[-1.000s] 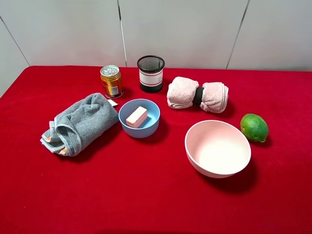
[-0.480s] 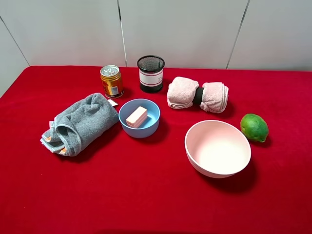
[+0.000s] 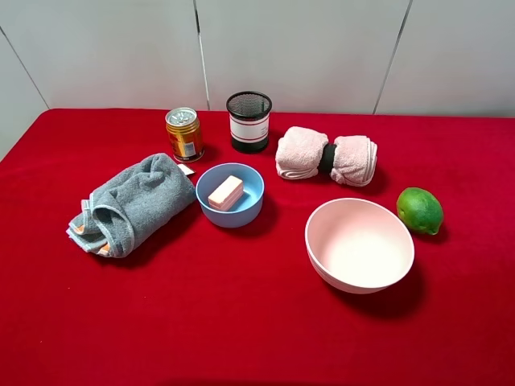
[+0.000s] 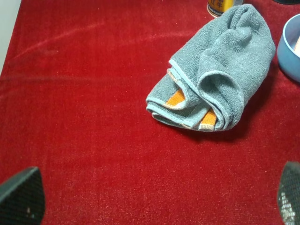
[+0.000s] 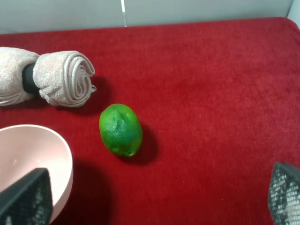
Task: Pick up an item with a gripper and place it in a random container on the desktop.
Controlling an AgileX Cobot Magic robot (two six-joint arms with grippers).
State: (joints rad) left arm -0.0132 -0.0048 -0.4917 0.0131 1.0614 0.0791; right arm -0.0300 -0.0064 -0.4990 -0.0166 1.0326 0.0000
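Red cloth covers the whole counter (image 3: 241, 322), and from the high camera neither arm shows up at all. All you get of the left gripper (image 4: 154, 199) is in its wrist view: two dark fingers (image 4: 21, 197) poking in at opposite corners, spread wide with nothing between them. Same story for the right gripper (image 5: 154, 199), its fingers (image 5: 26, 199) set far apart over bare cloth and holding nothing.

Plenty is cut off in the wrist views. The left one catches only a sliver of the blue bowl (image 3: 230, 195) at its edge and the base of the gold can (image 3: 184, 133), with the grey towel (image 4: 215, 70) lying rumpled in full sight, orange trim peeking from the folds. The right one clips the pink bowl (image 5: 33, 164) and half of the rolled pink towel (image 5: 61, 77), while the lime (image 5: 120, 130) sits whole just beside that bowl.

The peach block (image 3: 226, 193) lies inside the blue bowl, tilted against the wall. Its long axis runs diagonally, with the higher end pointing toward the back right, roughly at the pink towel. A black mesh cup (image 3: 249, 121) stands behind the bowl, near the can. Some tiny pale scrap by the can is too small to make out.
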